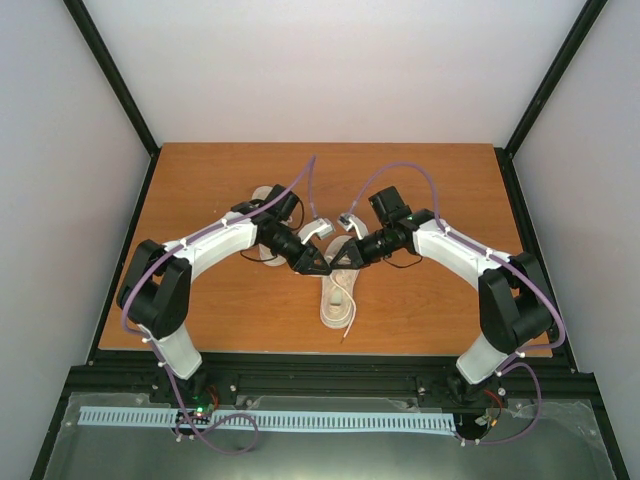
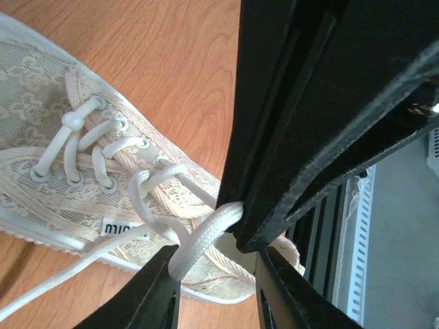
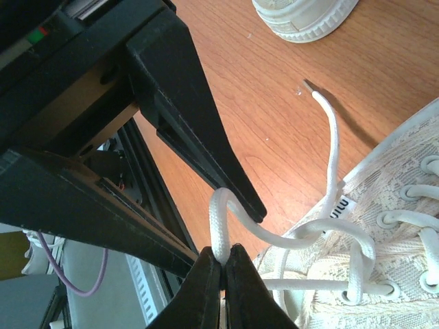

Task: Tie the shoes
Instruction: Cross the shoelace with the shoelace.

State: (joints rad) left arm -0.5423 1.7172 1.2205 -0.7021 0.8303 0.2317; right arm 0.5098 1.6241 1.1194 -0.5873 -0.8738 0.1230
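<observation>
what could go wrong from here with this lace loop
The right pincer grips only a small bit of the lace loop; a tug could slip it out. The left pincer stands open around the same loop, so closing off-centre might miss it. Nothing holds the shoe down, so pulling may drag it.

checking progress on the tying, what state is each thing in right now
near shoe: upright on table, no bow tied
lace: loop raised, one end loose on table
far shoe: on table, partly hidden by left arm
right gripper: shut on lace loop
left gripper: open, lace loop between its fingers
</observation>
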